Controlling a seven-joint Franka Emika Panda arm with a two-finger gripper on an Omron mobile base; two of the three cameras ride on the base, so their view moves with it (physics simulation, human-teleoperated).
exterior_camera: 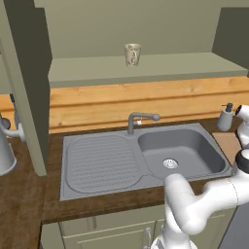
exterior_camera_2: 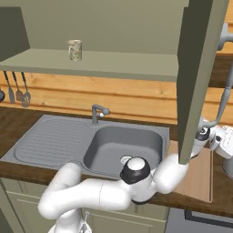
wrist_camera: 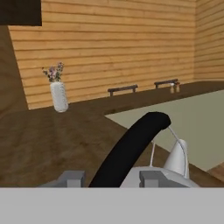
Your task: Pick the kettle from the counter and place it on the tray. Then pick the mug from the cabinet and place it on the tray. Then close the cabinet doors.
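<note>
In the hand view the kettle [wrist_camera: 174, 169] lies right under the hand, its silvery body and spout low in the picture. Its black handle [wrist_camera: 131, 144] arches up between my fingertips [wrist_camera: 72, 177], and my gripper [wrist_camera: 111, 177] is open around it. Past the kettle are the pale green cabinet fronts. From the right base view my gripper [exterior_camera_2: 207, 136] sits at the counter's right end, half hidden by the open right cabinet door [exterior_camera_2: 198, 77], beside the tray [exterior_camera_2: 200, 177]. The cream mug [exterior_camera: 132, 54] [exterior_camera_2: 74, 50] stands upright on the cabinet shelf [exterior_camera: 146, 70].
The grey sink [exterior_camera: 185, 151] with its faucet [exterior_camera: 141, 119] and ridged drainer fills the counter's middle. A pump bottle [exterior_camera: 224, 117] stands behind the tray. The open left door [exterior_camera: 26, 73] juts out; a grey cone-shaped vessel [exterior_camera: 5, 151] sits left of it. A vase [wrist_camera: 58, 96] stands far off.
</note>
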